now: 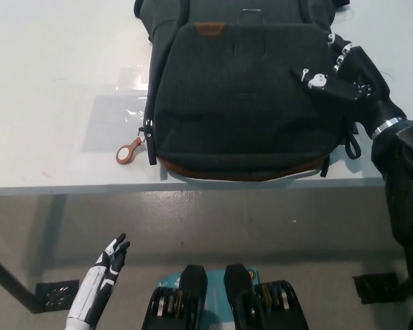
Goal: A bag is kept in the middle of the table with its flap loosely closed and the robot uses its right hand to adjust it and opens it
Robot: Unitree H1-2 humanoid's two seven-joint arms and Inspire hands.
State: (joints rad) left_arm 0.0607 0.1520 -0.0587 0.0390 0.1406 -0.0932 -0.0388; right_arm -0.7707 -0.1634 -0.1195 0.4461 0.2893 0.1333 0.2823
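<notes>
**Dark bag on white surface, right robot hand at its flap**

White surface (48, 103) fills the upper view, grey floor below its near edge. Low at the far left, off the surface, the left robot hand (110, 261) rests with fingers apart, holding nothing. Up and right of it, a brown tag (129, 151) lies by the bag's zipper. The bag (241, 103) lies flat, flap closed. The right robot hand (334, 72) rests on the flap's right edge; its grip cannot be made out.

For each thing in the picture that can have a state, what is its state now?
Bag: lying flat on the table, flap down and closed.
Leather tag: lying on the table left of the bag.
Right hand: resting on the flap's right edge.
Left hand: below the table edge, holding nothing.
</notes>
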